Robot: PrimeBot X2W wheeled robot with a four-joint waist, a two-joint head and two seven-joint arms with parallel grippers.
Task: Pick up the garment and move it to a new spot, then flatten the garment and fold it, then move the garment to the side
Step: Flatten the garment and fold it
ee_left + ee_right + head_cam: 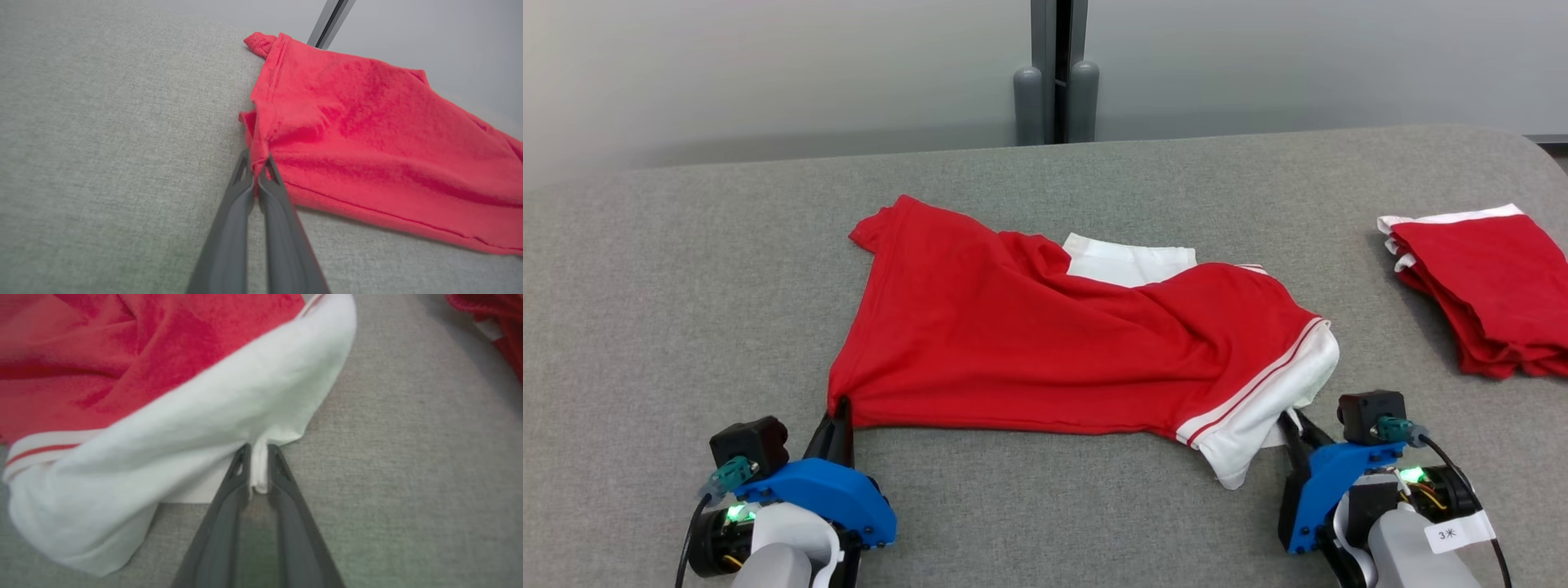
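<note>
A grey cloth-covered table stands before a pale wall, and the garment, red with white bands, lies rumpled across the table's middle, a ridge of folds running from far left to near right. A stack of folded red garments sits well apart at the far right. The left gripper has its fingers pressed together on the garment's near left red corner. The right gripper is closing on a small tuck of the white band at the near right. The cloth looks light, thin and quite limp, so it should sag between the two holds and drag on the table's rough weave rather than slide. Corner grips like these suit it: lifted and drawn apart, they should pull the wrinkles out, though the right pinch will be slight and could slip.
</note>
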